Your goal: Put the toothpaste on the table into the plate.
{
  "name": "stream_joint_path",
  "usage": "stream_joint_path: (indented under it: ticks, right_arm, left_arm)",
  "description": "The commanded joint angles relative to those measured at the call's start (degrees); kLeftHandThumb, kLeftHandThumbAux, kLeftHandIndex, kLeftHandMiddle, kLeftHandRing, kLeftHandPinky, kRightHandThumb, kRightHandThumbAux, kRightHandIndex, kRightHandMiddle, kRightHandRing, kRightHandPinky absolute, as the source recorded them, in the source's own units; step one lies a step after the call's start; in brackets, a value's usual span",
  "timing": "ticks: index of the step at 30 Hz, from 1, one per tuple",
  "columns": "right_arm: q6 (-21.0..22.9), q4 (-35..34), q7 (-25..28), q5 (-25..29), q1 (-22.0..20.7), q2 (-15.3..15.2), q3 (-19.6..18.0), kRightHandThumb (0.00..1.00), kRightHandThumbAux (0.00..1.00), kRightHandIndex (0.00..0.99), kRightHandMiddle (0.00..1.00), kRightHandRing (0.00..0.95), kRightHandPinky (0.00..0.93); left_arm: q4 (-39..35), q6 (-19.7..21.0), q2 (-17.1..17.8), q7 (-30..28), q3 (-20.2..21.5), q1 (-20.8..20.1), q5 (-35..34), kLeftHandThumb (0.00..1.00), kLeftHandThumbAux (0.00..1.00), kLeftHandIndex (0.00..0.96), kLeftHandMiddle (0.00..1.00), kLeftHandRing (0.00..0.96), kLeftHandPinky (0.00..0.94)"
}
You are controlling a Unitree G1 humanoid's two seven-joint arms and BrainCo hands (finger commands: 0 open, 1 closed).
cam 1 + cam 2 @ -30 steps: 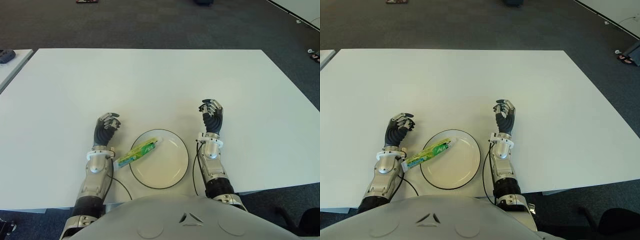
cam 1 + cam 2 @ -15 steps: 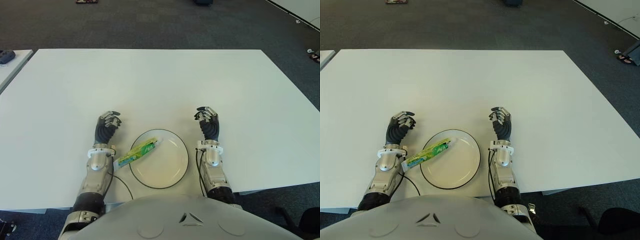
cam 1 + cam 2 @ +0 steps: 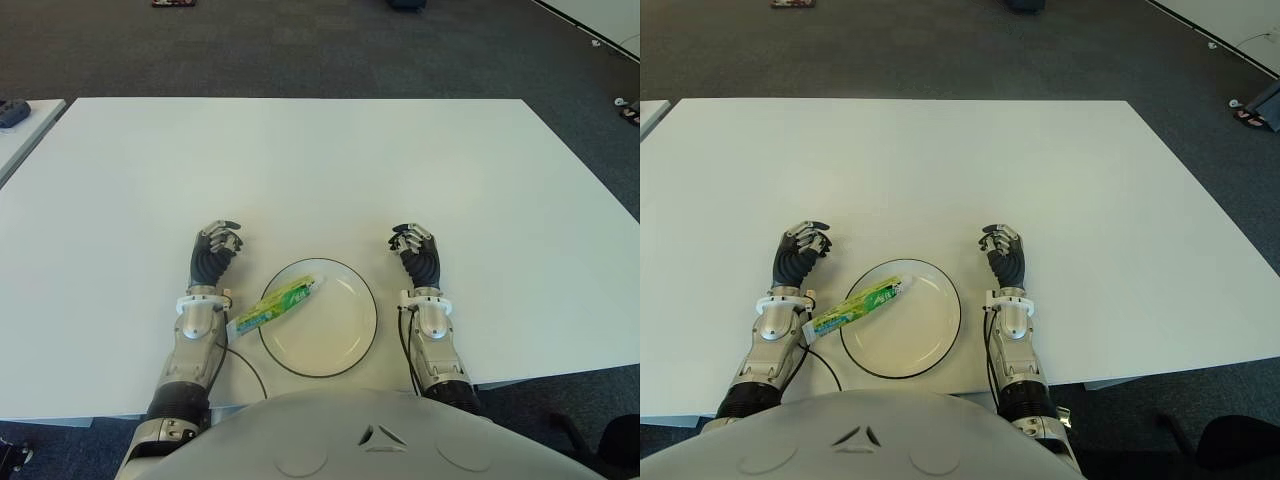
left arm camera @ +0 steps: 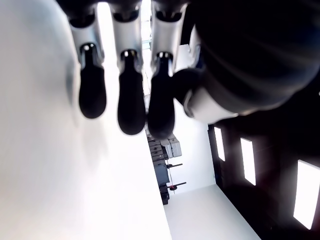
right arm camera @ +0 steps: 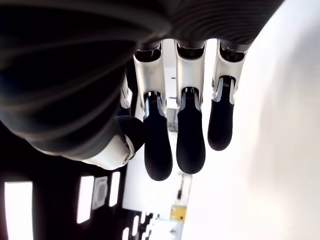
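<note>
Toothpaste tube (image 3: 276,305), green and yellow, lies slantwise across the left rim of the plate (image 3: 340,348): cap end inside the plate on its upper-left part, the other end hanging out over the white table (image 3: 320,160) toward the left wrist. So it is partly in the plate, not fully inside. Plate is white with a dark rim and sits at the near table edge, between the two forearms. Left hand (image 3: 214,252) shows just left of the plate, fingers (image 4: 131,102) curled loosely downward, holding nothing; its wrist view shows fingertips over bare tabletop and the room beyond. Right hand (image 3: 417,252) shows just right of the plate, fingers (image 5: 190,140) likewise loosely curled, nothing in them. Neither hand touches the tube or the plate. A thin black cable (image 3: 243,368) runs on the table from the left forearm, near the plate's left rim. Dark carpet floor (image 3: 300,45) beyond the table's far edge.
</note>
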Motion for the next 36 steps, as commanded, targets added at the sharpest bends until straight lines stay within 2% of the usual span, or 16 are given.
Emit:
stream_joint_path:
  ticks: [1,6,10,36]
  right_arm:
    - [5.9,-1.8,1.5,-0.9,1.1,-0.6,1.0,0.707,0.731,0.428,0.543,0.544,0.523]
    - [9.1,-3.9,2.3,-1.3,1.5,-1.0,1.6,0.707,0.731,0.426,0.517,0.518,0.496]
    - [10.6,-4.9,2.7,-1.5,1.8,-1.3,2.2,0.707,0.731,0.426,0.505,0.509,0.513]
    - [13.4,-7.3,2.8,-0.7,2.4,-1.2,2.7,0.708,0.731,0.426,0.502,0.505,0.505]
  left_arm:
    - [1.8,0.3,0.0,0.2,0.1,0.5,0.0,0.705,0.717,0.431,0.623,0.625,0.596]
    - [1.9,0.4,0.0,0.0,0.2,0.4,-0.2,0.705,0.717,0.43,0.61,0.616,0.581]
    - [1.8,0.6,0.0,0.0,0.2,0.5,-0.3,0.705,0.718,0.43,0.598,0.608,0.574]
    - [-0.6,3.1,0.5,-0.6,0.2,1.5,-0.5,0.705,0.718,0.43,0.606,0.617,0.595]
